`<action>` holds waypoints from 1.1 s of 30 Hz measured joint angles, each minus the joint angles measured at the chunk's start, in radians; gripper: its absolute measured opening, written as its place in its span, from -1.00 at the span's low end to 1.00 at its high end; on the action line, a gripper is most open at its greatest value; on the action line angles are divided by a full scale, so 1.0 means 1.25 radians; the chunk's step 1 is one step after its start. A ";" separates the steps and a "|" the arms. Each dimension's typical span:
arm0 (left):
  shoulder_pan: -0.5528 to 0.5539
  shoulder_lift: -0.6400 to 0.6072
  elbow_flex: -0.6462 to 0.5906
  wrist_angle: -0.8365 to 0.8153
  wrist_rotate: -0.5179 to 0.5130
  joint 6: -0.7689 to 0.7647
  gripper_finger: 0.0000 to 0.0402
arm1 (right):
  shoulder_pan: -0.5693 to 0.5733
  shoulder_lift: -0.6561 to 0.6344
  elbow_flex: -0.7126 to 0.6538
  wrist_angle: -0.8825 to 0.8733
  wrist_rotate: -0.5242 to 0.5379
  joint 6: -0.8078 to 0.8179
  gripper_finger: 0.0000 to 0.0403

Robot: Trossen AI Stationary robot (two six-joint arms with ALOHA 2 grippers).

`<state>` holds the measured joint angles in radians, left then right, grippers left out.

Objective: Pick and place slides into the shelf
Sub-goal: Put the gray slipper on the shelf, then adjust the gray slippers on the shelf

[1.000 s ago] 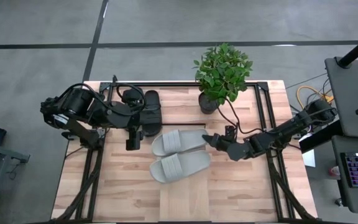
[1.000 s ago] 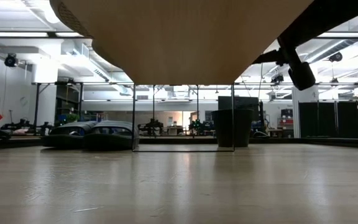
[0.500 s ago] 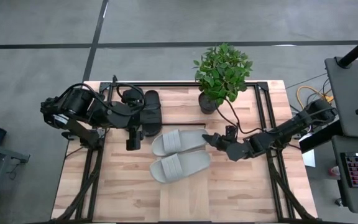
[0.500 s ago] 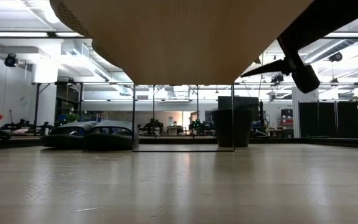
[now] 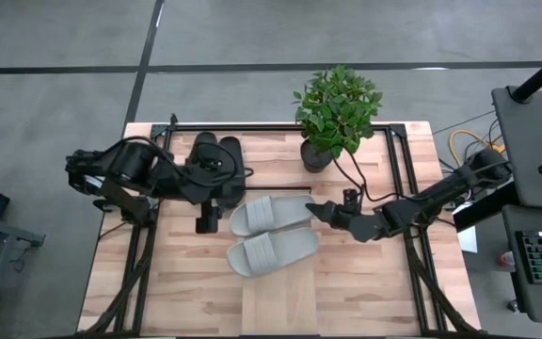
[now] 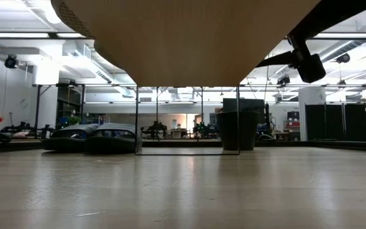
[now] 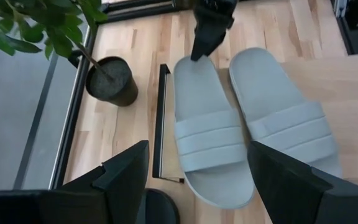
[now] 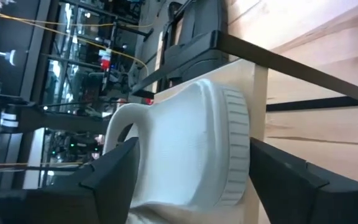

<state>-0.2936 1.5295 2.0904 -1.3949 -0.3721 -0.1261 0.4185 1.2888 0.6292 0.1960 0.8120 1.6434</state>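
Just beyond open right pincer [image 5: 314, 212], grey slide [image 5: 269, 214] heel, on shelf [image 5: 290, 282]

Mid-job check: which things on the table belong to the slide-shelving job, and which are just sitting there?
Job:
- grey slides
- black slides
- shelf
- right tool, open at the grey slides
- left tool, open

Just there:
- potted plant
- cables
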 joint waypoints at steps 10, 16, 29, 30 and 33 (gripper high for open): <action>0.000 -0.004 -0.013 0.001 0.001 0.000 0.27 | 0.015 -0.027 0.000 -0.006 0.000 -0.016 0.50; 0.000 -0.004 -0.013 0.001 0.001 0.000 0.27 | 0.015 -0.053 0.000 -0.019 0.000 -0.038 0.50; 0.000 -0.007 -0.013 0.000 0.005 -0.001 0.27 | 0.035 -0.112 0.001 -0.074 -0.005 -0.044 0.50; 0.000 -0.007 -0.013 0.000 0.005 -0.002 0.27 | 0.039 -0.116 0.001 -0.074 -0.006 -0.052 0.50; 0.000 -0.008 -0.014 0.000 0.005 -0.001 0.27 | 0.054 -0.128 0.001 -0.066 -0.029 -0.090 0.50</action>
<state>-0.2935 1.5196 2.0731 -1.3951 -0.3664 -0.1276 0.4858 1.1291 0.6300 0.1135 0.7763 1.5306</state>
